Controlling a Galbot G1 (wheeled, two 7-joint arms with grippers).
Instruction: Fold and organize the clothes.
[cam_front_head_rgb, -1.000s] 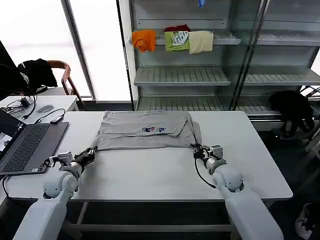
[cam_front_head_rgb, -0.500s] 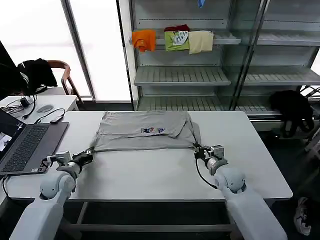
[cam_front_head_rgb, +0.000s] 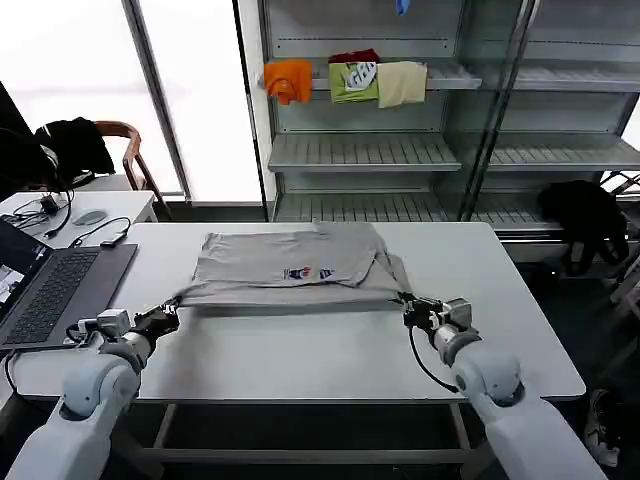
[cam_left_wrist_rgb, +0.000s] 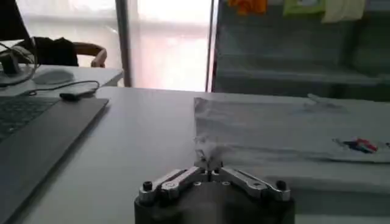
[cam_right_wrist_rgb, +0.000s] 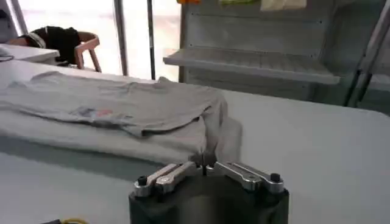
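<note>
At the far left of the scene an open laptop (cam_front_head_rgb: 50, 290) sits on the white table (cam_front_head_rgb: 300, 350), with a chair (cam_front_head_rgb: 125, 140) draped in a black jacket (cam_front_head_rgb: 70, 145) beyond it. Near the table's left front, the left gripper (cam_front_head_rgb: 170, 315) has its fingers pinched together on the near left corner of the light grey shirt (cam_front_head_rgb: 290, 265); in the left wrist view the left gripper (cam_left_wrist_rgb: 208, 165) clamps a small tuft of fabric between closed tips. The shirt (cam_left_wrist_rgb: 286, 134) lies across the middle of the table toward its far side, partly folded, with a small multicoloured print (cam_front_head_rgb: 306, 272) facing up and its near edge raised off the surface between the two arms. To the right, the right gripper (cam_front_head_rgb: 412, 305) is closed on the near right corner of the shirt (cam_right_wrist_rgb: 122, 112), the cloth held between the tips of the right gripper (cam_right_wrist_rgb: 205, 163). Behind the table, shelves (cam_front_head_rgb: 400, 150) hold folded orange, green and cream clothes (cam_front_head_rgb: 350, 80).
</note>
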